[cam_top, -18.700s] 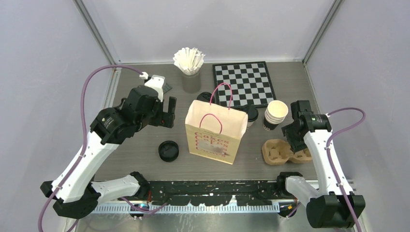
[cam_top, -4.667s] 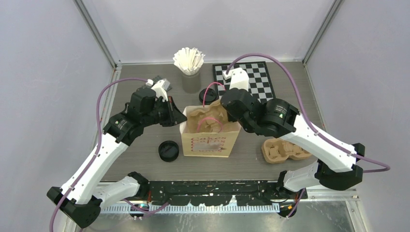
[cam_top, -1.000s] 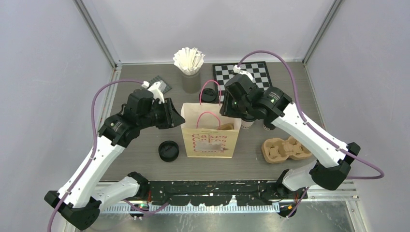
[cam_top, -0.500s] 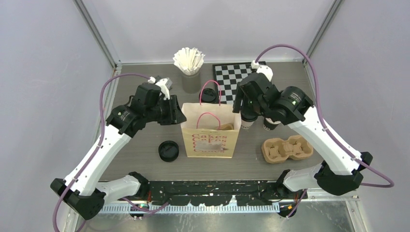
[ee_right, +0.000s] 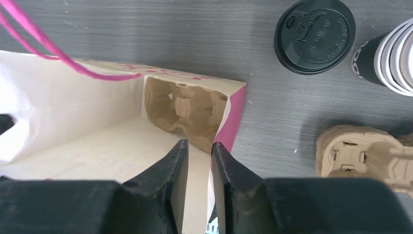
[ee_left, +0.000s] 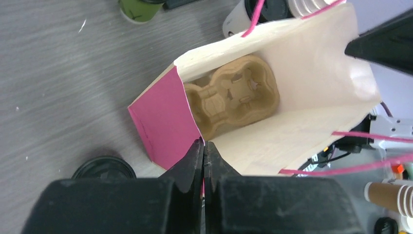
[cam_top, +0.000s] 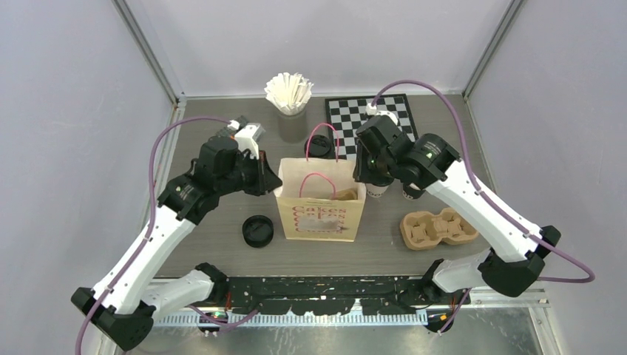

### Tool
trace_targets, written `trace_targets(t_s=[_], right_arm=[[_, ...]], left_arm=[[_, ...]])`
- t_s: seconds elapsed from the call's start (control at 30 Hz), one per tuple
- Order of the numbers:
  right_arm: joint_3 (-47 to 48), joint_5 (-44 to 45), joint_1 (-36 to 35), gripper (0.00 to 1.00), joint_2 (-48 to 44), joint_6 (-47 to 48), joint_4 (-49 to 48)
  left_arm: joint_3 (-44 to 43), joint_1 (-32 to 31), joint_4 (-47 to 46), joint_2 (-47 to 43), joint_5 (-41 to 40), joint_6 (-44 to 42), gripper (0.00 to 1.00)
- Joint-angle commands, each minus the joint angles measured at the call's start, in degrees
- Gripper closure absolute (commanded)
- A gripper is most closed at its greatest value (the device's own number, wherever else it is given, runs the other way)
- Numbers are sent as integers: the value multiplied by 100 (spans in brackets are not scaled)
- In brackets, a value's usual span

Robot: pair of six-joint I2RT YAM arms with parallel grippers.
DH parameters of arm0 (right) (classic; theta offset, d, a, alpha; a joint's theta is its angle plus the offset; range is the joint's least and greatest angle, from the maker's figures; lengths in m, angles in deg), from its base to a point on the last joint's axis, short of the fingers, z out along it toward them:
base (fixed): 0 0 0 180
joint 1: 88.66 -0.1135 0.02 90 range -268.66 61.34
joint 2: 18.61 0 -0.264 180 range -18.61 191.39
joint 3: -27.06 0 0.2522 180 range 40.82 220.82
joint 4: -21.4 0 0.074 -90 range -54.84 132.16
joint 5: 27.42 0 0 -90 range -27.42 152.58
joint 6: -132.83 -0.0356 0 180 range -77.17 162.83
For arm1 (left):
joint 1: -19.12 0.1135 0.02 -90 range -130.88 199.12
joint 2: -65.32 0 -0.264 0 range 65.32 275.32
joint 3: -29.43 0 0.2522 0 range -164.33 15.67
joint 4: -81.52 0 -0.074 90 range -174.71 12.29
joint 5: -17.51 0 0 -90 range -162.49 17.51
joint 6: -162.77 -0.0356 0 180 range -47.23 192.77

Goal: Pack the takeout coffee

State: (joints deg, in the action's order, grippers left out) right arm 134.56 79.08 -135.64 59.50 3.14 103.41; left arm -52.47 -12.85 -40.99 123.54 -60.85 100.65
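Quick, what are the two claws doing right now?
Left claw: closed, pinching the bag at its edge.
Right claw: narrow gap around its other edge; grip unclear.

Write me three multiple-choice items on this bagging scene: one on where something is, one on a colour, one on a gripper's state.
1. Where are the two pulp cup carriers?
A. One inside the paper bag, one on the table to its right
B. Both on the table
C. Both inside the bag

2. What colour are the bag's handles?
A. Green
B. Pink
C. Black

3. How is the left gripper?
A. Wide open above the bag
B. Shut on a cup
C. Shut, pinching the bag's rim

Key:
1 A: the left wrist view shows one carrier on the bag's floor, and the top view shows the other on the table.
2 B: thin pink loops rise from the rim.
3 C: its fingers meet at the bag's edge.
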Motion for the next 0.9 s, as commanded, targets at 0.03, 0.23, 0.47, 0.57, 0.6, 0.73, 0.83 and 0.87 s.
trace_targets(t_s=[0.03, 0.23, 0.47, 0.57, 0.6, 0.73, 0.83, 0.87], right_arm=[[252, -82, 40, 57, -907, 776, -409], [245, -866, 41, 18, -1253, 2612, -945], [-62, -1914, 44, 15, -1131, 3372, -1592], [32, -2093, 42, 21, -881, 3327, -1717], [114, -2115, 40, 25, -807, 3278, -1703], [321, -2542, 36, 64, -619, 3180, -1537], [218, -3128, 31, 89, -717, 3121, -1644], [137, -3282, 29, 93, -775, 3070, -1702]], left_arm=[[558, -20, -1316, -714, 870, -1149, 100], [1076, -19, -2028, -1173, 1610, -1951, 100], [1282, -20, -2320, -1129, 2099, -2251, 100], [1299, -16, -2291, -1173, 2052, -2525, 100], [1310, -19, -2296, -1194, 2037, -2599, 100], [1371, -20, -2356, -1218, 1980, -2740, 100], [1403, -17, -2434, -1206, 1932, -2761, 100], [1414, -15, -2458, -1207, 1902, -2761, 100]])
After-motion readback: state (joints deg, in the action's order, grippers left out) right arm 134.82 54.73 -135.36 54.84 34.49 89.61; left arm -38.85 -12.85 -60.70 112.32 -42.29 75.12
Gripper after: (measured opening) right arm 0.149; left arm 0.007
